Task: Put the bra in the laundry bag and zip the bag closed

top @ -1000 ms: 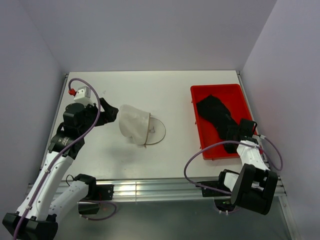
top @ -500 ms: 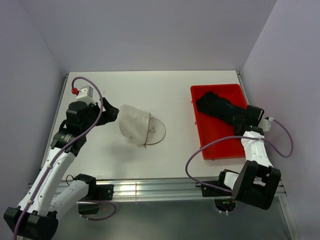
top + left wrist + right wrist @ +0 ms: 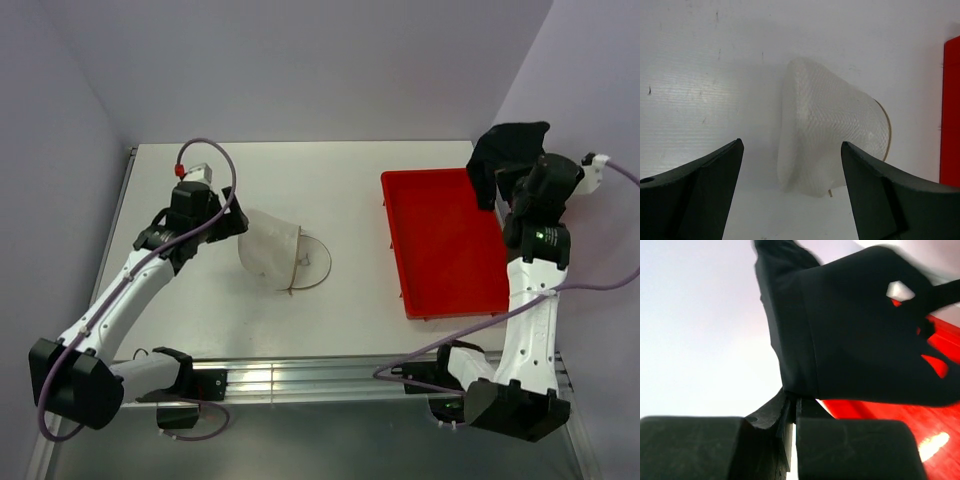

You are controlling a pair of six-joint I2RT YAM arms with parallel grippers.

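Black bra (image 3: 508, 150) in right claw (image 3: 791, 402) above red tray (image 3: 445, 250), laundry bag (image 3: 268, 248) apart

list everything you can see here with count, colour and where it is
bra: one, black, hanging in the air from the right gripper, over the tray's far right corner
laundry bag: one, white mesh, lying on the table left of the tray, its wire rim on the side toward the tray
tray: one, red, on the right half of the table
table: one, white, under everything
cables: two, purple, one looped along each arm
left gripper: one, black, open, fingers in the air above and just short of the bag's left end
right gripper: one, black, shut on an edge of the bra
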